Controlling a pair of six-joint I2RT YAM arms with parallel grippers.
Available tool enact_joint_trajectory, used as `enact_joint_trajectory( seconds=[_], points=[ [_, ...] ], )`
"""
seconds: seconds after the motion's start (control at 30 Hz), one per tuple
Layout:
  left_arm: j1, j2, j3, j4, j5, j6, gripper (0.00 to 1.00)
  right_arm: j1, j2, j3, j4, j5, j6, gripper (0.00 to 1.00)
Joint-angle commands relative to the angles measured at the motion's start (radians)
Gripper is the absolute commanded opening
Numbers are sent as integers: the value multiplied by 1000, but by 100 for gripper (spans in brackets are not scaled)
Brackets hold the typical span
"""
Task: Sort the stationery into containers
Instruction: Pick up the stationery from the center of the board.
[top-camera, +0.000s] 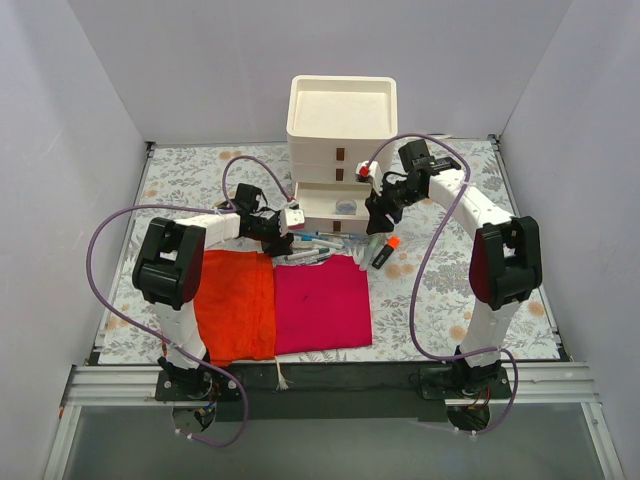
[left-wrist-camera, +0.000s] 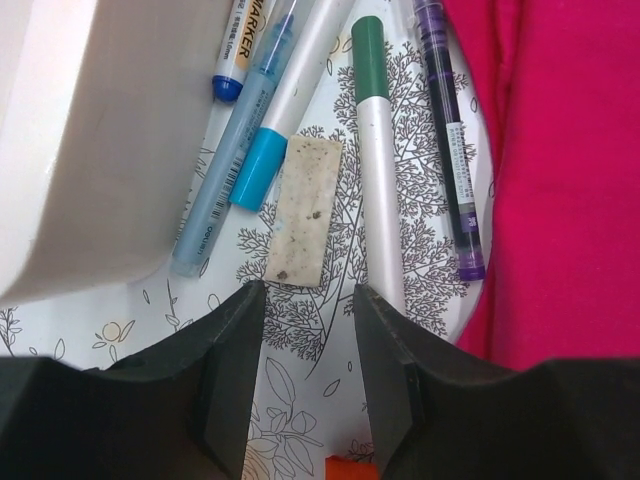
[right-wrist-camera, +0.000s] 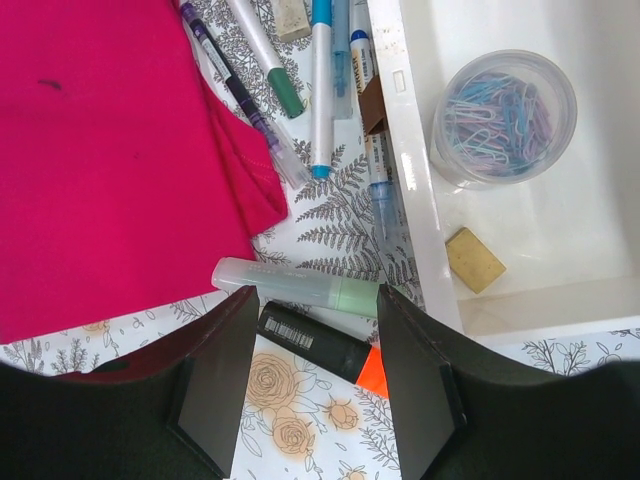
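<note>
Several pens (top-camera: 312, 247) lie on the floral mat in front of the cream drawer unit (top-camera: 342, 130), whose bottom drawer (top-camera: 322, 222) is pulled open. My left gripper (top-camera: 298, 230) is open and empty. In the left wrist view it (left-wrist-camera: 308, 300) hovers just short of a tan piece (left-wrist-camera: 305, 210) lying between a blue-capped pen (left-wrist-camera: 235, 170) and a green-capped white pen (left-wrist-camera: 375, 170). My right gripper (top-camera: 378, 222) is open, and in the right wrist view it (right-wrist-camera: 315, 302) straddles the black orange-capped highlighter (right-wrist-camera: 312, 340) and a pale green marker (right-wrist-camera: 300, 285). The drawer (right-wrist-camera: 425, 230) holds a cup of paper clips (right-wrist-camera: 503, 115) and a tan block (right-wrist-camera: 474, 260).
A magenta cloth (top-camera: 322, 305) and an orange cloth (top-camera: 235, 300) lie flat on the near side of the mat, the magenta one touching the pens. A purple pen (left-wrist-camera: 452, 150) lies along its edge. The unit's wall (left-wrist-camera: 90, 140) is close on the left gripper's left.
</note>
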Motion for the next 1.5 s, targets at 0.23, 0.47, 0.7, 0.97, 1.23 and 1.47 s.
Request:
enact_joint_trajectory(
  seconds=[0.23, 0.47, 0.7, 0.97, 1.23, 1.47],
  points=[
    [-28, 15, 56, 8, 6, 19, 41, -4, 16, 50, 8, -34, 14, 59],
    [-43, 50, 75, 8, 3, 25, 38, -4, 5, 41, 7, -28, 9, 59],
    [-53, 51, 107, -42, 0, 28, 8, -8, -2, 44, 7, -15, 7, 59],
    [-13, -94, 256, -305, 86, 85, 3, -44, -41, 92, 4, 12, 12, 59],
    [-13, -14, 453, -231, 94, -13, 1, -53, -73, 55, 7, 57, -46, 42],
    [-24, 86, 504, -115, 57, 101, 1, -53, -100, 14, 10, 89, -62, 1]
  ],
)
